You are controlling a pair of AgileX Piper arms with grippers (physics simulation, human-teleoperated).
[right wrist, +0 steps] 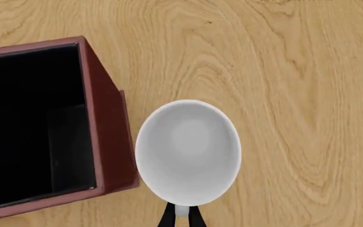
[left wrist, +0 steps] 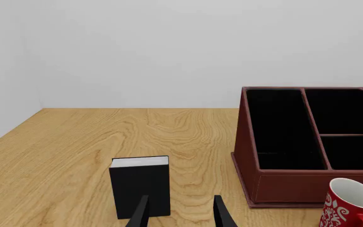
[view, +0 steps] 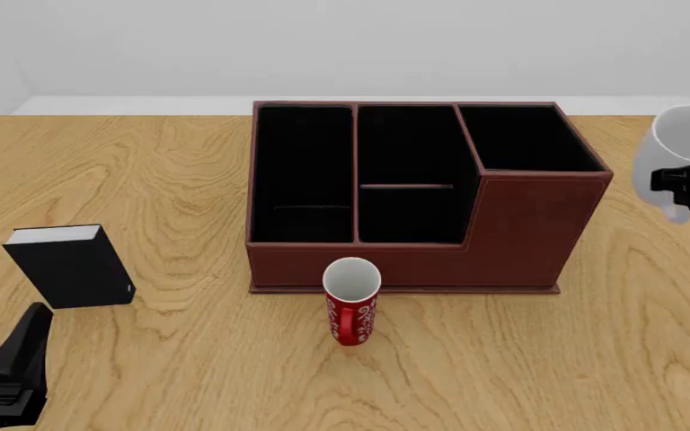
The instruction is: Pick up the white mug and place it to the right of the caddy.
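Observation:
The white mug hangs at the far right, just right of the caddy's taller end and apart from it. It looks raised off the table. My right gripper is shut on the mug's near side. In the right wrist view I look down into the mug, with the gripper closed at its rim and the caddy's wall right beside it. My left gripper is open and empty at the front left, seen also in the left wrist view. The caddy stands ahead of it.
A narrow red-patterned cup stands just in front of the caddy's front wall, also in the left wrist view. A small black book-like box stands at the left, close ahead of my left gripper. A white wall bounds the table's far edge.

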